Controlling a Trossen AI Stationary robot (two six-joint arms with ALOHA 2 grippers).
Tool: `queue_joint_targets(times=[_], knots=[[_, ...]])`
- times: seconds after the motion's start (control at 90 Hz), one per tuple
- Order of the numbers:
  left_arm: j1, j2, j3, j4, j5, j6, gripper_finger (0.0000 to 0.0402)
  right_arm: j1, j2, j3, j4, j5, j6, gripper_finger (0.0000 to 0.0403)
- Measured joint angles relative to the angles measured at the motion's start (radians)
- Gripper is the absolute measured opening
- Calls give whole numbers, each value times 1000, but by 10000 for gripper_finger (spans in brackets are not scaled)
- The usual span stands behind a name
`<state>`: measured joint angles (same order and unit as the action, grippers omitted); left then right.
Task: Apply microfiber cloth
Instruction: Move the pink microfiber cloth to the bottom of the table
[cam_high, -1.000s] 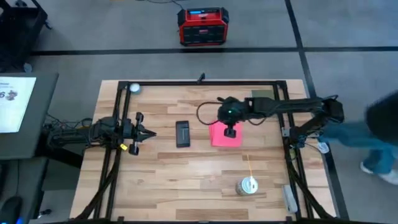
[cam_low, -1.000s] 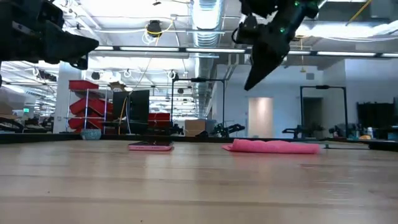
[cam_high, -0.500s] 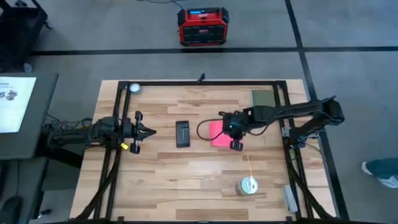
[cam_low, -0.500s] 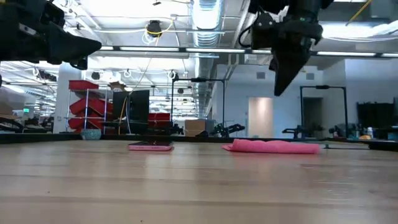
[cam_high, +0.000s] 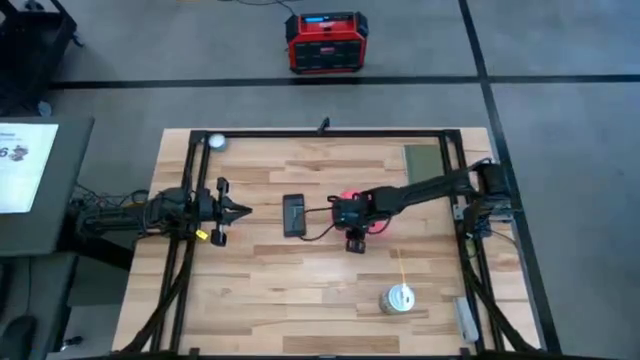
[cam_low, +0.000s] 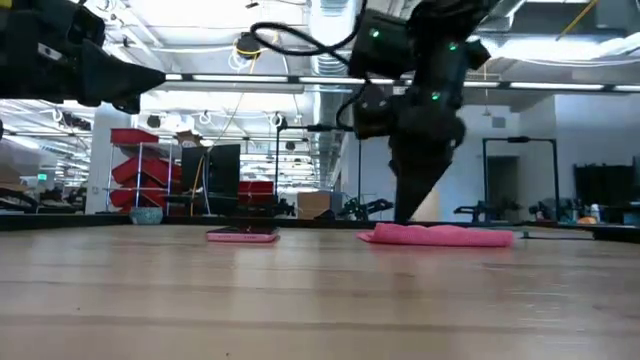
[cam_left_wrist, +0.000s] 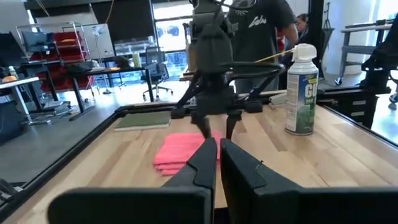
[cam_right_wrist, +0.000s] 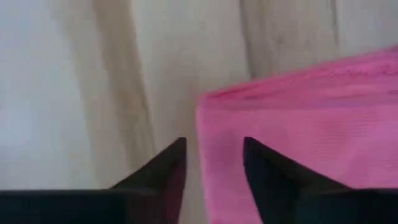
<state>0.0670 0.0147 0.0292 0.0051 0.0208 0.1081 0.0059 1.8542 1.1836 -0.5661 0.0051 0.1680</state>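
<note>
Straddling the cloth's near edge, the right gripper (cam_right_wrist: 211, 165) has its two dark fingers parted with nothing between them yet: the right wrist view puts one fingertip over bare wood and the other over pink fabric, so the border of the microfiber cloth (cam_right_wrist: 298, 130) runs through the gap. In the low view the gripper points steeply down at the phone-side end of the cloth (cam_low: 436, 236), its tips at or just above the fabric; I cannot tell whether they touch. The cloth lies flat on the wooden table (cam_high: 280, 300), mostly hidden under the arm in the high view, with only slivers of pink showing at the wrist (cam_high: 347, 195). The pale-pink phone (cam_high: 293, 215) lies just beyond, towards the left arm, its long axis running across the table's depth. The right arm is plainly the nearer one; pinching this edge looks like the step in hand, then a carry towards the phone. The left gripper (cam_left_wrist: 217, 149) waits at its own side of the table, fingers pressed together, holding nothing. A spray can (cam_high: 398, 298) stands well apart from the cloth, nearer the front edge
</note>
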Motion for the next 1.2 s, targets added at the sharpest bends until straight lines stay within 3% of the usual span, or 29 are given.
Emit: queue_joint_targets(times=[0.133,0.244,0.333,0.456,0.556,0.656,0.867,1.2], knots=[[0,0,0,-3,-2,0,0,-6,17,6,35,-1,-14,249],[0,0,0,-6,-4,0,0,-8,37,7,77,-2,-17,242],[0,0,0,-7,-5,-1,0,-8,62,5,102,-2,-18,181],[0,0,0,-9,-5,-5,0,-11,93,8,151,0,-21,38],[0,0,0,-10,-5,-6,0,-15,100,9,162,-4,-14,9],[0,0,0,-10,-5,-7,0,-14,98,7,210,-40,-9,3],[0,0,0,-11,-4,-8,0,60,95,5,405,-303,87,1],[0,0,0,-9,-3,-27,0,219,98,5,504,-348,248,0]])
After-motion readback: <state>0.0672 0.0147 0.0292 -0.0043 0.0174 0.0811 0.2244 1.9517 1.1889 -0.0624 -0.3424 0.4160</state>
